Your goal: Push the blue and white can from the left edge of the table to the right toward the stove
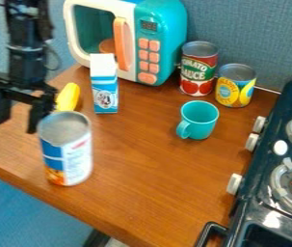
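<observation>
Air alone between the widely parted fingertips of the black two-finger tool [17, 125], hanging downward at the left of the camera view, with nothing in hold. Judging by that, at an empty-handed stage, no grasp made. Nearest to a tall cylindrical metal can [68, 154], just off its upper left in the view; hard to tell from this angle how high above the wood. For any grasp there, would call for centring the gap over the round body, keeping both fingers off the rim and lowering straight before closing. Probably rigid and smooth, so liable to slide or tip under an off-centre push.

As for looks: upright near the left front edge of the brown wooden bench [148, 169], with a dull silver-grey top and a label in blue and white, touched with red, orange toward the bottom. Just behind, partly hidden, a smooth yellow elongated toy [69, 96]. Beside that, an upright blue-and-white carton [105, 89], in front of a teal-and-white toy microwave [170, 24]. Farther right, a teal cup [199, 118], and behind it a red-and-green-labelled can [198, 70] next to a shorter yellow-and-blue-labelled can [235, 88]. Along the right side, a black toy stove [256, 205] with white knobs.
</observation>
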`<state>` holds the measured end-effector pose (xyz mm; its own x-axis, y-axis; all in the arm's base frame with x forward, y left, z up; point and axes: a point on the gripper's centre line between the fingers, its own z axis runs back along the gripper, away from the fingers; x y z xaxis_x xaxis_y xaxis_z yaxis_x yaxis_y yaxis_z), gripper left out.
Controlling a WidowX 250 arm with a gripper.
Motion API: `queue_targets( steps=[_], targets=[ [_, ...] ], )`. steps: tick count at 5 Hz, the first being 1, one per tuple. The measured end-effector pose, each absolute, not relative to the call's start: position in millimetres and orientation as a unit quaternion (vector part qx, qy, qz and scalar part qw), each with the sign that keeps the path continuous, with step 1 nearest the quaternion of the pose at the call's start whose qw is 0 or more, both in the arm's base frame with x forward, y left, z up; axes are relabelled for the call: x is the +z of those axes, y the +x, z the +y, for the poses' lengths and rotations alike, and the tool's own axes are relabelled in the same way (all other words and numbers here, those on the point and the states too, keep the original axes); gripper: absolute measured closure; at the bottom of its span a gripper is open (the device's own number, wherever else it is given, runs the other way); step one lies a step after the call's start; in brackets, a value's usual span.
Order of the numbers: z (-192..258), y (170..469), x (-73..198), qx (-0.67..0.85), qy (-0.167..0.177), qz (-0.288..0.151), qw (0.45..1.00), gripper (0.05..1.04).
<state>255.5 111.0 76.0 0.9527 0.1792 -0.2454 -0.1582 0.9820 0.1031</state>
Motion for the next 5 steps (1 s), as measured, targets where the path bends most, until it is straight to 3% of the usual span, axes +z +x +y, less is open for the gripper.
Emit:
queue_targets(
  steps=[2,4,5],
  targets=[
    [33,269,71,0.046,-0.005,0.105,0.993,0.082],
    [23,272,68,0.049,-0.032,0.100,0.993,0.082],
    [26,269,71,0.054,-0.024,0.107,0.993,0.082]
  ],
)
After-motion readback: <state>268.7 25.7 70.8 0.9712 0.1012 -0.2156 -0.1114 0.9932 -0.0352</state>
